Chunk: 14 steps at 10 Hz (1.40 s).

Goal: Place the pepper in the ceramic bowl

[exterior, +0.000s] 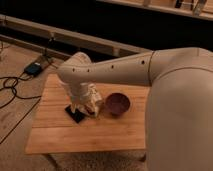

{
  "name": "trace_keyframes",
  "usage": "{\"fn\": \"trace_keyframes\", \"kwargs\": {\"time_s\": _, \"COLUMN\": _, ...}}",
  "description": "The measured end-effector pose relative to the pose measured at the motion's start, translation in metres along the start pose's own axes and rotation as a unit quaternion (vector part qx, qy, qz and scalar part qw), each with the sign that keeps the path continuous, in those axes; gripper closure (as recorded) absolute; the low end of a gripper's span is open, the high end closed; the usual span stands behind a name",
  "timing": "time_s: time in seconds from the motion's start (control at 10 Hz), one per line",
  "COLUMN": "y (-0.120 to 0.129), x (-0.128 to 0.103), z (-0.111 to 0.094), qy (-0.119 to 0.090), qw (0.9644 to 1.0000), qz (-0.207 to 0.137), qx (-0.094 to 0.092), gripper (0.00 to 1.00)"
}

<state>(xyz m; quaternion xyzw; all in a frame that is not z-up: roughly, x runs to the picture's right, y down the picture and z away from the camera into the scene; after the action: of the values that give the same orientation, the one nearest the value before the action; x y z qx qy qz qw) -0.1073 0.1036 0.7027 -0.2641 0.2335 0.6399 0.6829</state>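
The purple-maroon ceramic bowl (118,104) sits on the wooden table (55,132), right of centre. My arm reaches in from the right, and my gripper (86,109) hangs low over the table just left of the bowl, close to its rim. The pepper does not show; it may be hidden by the gripper.
A flat black item (75,114) lies on the table under the left side of the gripper. Cables and a blue-black box (34,68) lie on the floor to the left. A dark shelf unit runs along the back.
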Motion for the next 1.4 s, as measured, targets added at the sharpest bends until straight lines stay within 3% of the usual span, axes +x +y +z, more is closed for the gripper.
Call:
{"fn": "trace_keyframes", "kwargs": {"time_s": 1.1, "y": 0.0004, "x": -0.0004, "z": 0.0002, "qy": 0.000, "qw": 1.0000, "qz": -0.001, "qx": 0.000, "gripper": 0.35}}
{"fn": "trace_keyframes", "kwargs": {"time_s": 1.4, "y": 0.0006, "x": -0.0072, "z": 0.0094, "qy": 0.007, "qw": 0.9987, "qz": -0.051, "qx": 0.005, "gripper": 0.35}}
